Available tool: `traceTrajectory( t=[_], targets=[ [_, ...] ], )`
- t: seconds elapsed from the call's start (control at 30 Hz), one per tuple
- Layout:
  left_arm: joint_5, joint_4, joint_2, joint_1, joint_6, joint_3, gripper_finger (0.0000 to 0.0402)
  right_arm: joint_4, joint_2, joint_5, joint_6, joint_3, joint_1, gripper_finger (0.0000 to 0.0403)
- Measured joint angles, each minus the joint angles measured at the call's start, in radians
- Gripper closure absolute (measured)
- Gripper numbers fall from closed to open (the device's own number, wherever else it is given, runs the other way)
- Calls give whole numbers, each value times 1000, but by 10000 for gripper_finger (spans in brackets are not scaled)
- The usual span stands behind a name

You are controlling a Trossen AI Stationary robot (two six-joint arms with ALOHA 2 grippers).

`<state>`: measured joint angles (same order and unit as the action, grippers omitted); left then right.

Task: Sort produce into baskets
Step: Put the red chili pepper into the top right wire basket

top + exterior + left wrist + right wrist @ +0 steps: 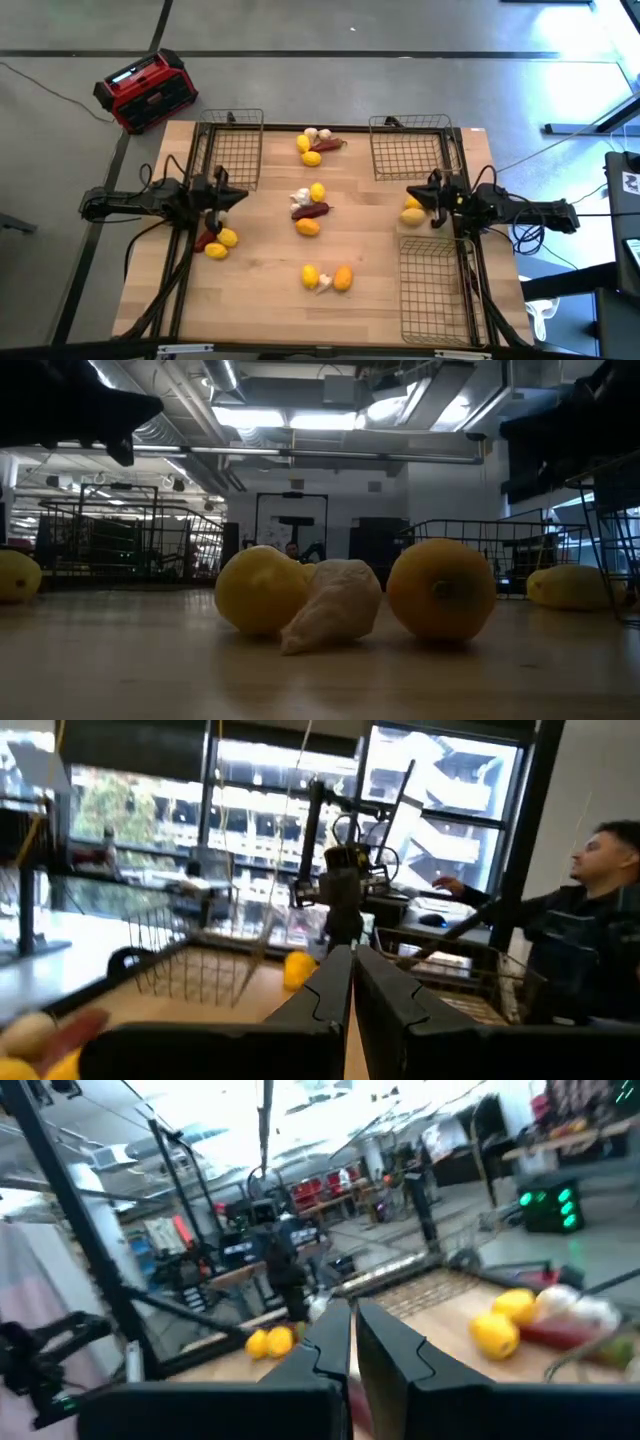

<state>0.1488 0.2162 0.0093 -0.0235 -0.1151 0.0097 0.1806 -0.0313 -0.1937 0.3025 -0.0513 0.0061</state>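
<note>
The left tool (222,196) hovers at the pale wooden worktop (260,280)'s left side, fingers pressed together on nothing. The right tool (432,199), likewise closed and empty-handed, hangs at the right side. The three dark wire-mesh baskets (232,150) (410,148) (433,285) hold nothing. Yellow lemons, white garlic bulbs and dark red pieces lie in small clusters (311,210) across the worktop; one red piece (312,211) lies crosswise.
</note>
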Motion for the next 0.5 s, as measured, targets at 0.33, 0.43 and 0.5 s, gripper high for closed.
traceTrajectory(
  t=[0.33, 0.43, 0.5],
  targets=[
    [69, 5, 0, 0, 37, 0, 389, 1, -259, -36, -126, -146, 0, 379],
    [89, 5, 0, 0, 28, 0, 389, 5, -378, -62, -137, -199, 0, 379],
    [104, 5, 0, 0, 28, 0, 389, 0, -463, -81, -154, -236, 0, 379]
  ],
)
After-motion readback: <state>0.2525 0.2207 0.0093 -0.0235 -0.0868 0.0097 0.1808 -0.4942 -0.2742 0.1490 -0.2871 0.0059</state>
